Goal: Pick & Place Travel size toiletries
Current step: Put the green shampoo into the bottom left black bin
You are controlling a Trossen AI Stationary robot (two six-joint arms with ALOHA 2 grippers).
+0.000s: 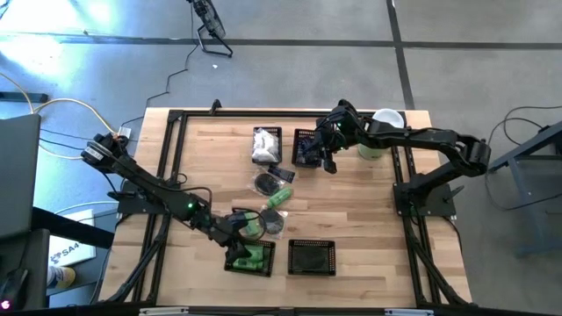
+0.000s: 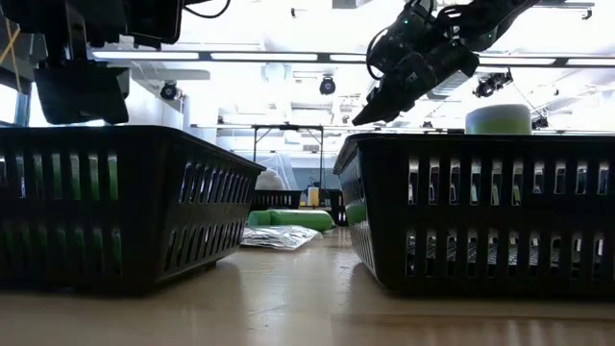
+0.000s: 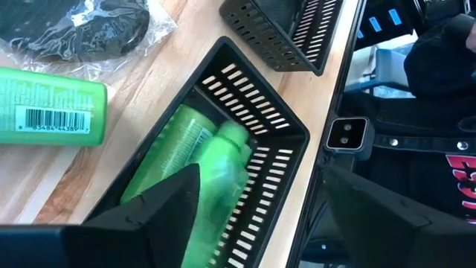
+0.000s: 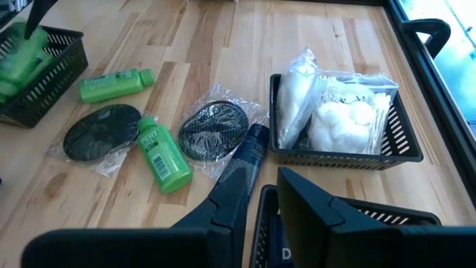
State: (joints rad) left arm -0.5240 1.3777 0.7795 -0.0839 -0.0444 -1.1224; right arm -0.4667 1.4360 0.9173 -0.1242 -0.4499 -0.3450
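Toiletries part-sorted, left claw open over green-bottle basket

Left gripper [image 1: 241,239] hangs above the front-left black basket [image 1: 263,269], fingers [image 3: 160,205] spread wide, nothing between them. Below, in the left wrist view, green bottles [image 3: 195,160] lie in that basket [image 3: 286,126]. Front-right basket [image 1: 312,257] sits just beside it.

Right gripper [image 1: 327,158] is at the back-centre basket [image 1: 303,139], above its rim (low view shows it up in the air over the baskets [image 2: 380,101]). Its fingers [image 4: 238,186] sit close together w/ only a narrow gap; can't tell whether anything is pinched there. A dark blue tube [image 4: 249,149] lies on the table just past the fingertips, touching or not I can't tell.

Still loose on the tabletop [image 1: 369,219]:
- green bottle [image 4: 163,158] w/ barcode, between two clear-wrapped dark discs [image 4: 102,132] and [image 4: 216,129]
- another green bottle [image 4: 115,84] nearer the left arm's basket

White packets and cotton items [image 4: 338,112] fill the back-left basket [image 4: 342,156], next to the one under the right gripper.

Pale-green cylinder w/ white lid [image 1: 384,123] stands by the right arm at the table's back-right.
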